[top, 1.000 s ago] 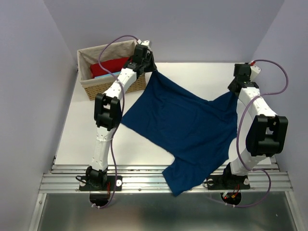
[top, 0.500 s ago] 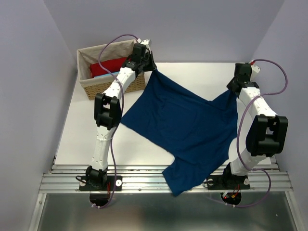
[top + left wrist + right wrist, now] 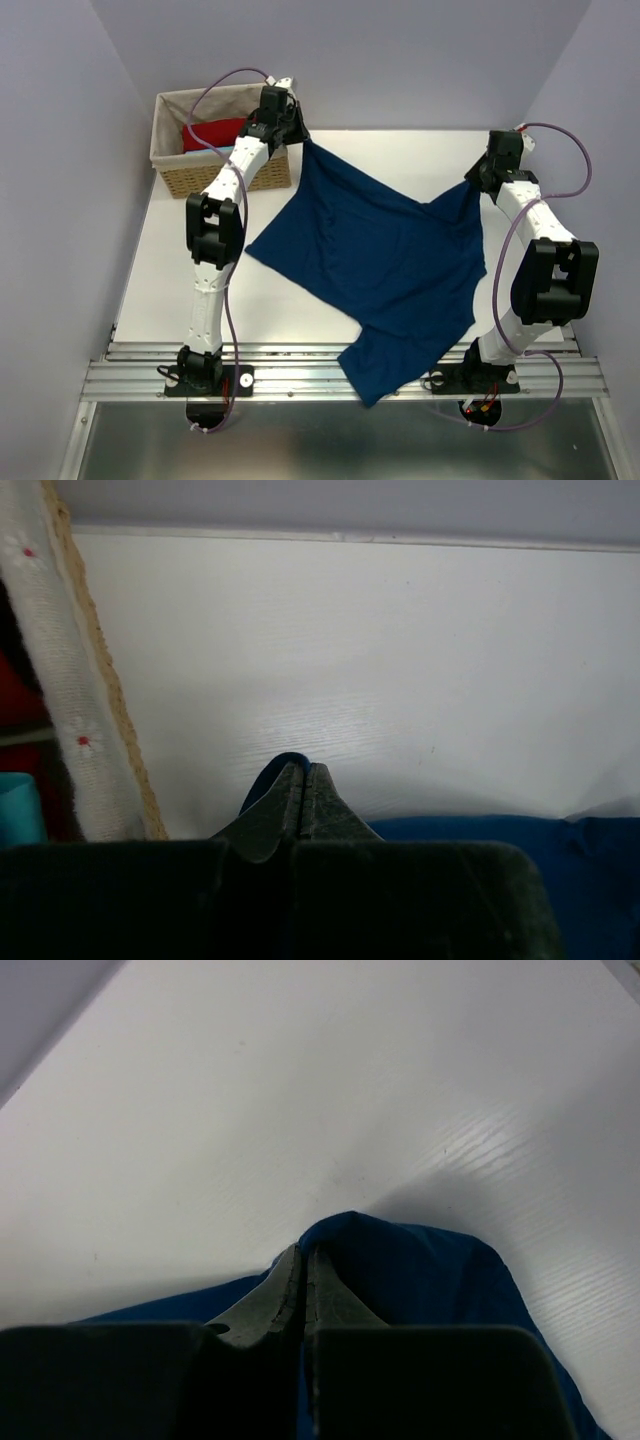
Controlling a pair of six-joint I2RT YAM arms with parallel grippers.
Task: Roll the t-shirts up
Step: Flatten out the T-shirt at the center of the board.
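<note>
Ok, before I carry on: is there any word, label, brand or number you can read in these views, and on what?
None can be read in any view.
navy t-shirt: plain, no print or tag showing.
wicker basket: its white liner has only small red dots, no words.
red cloth and light-blue cloth: plain.
left arm and right arm: no legible markings.

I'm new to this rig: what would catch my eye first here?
A large dark navy-blue cloth t-shirt sprawls across the middle of the white table, one end spilling over the near edge. The left gripper and right gripper, both shut, pinch its two far corners. A tan wicker basket holding a red cloth sits at the far left.
</note>
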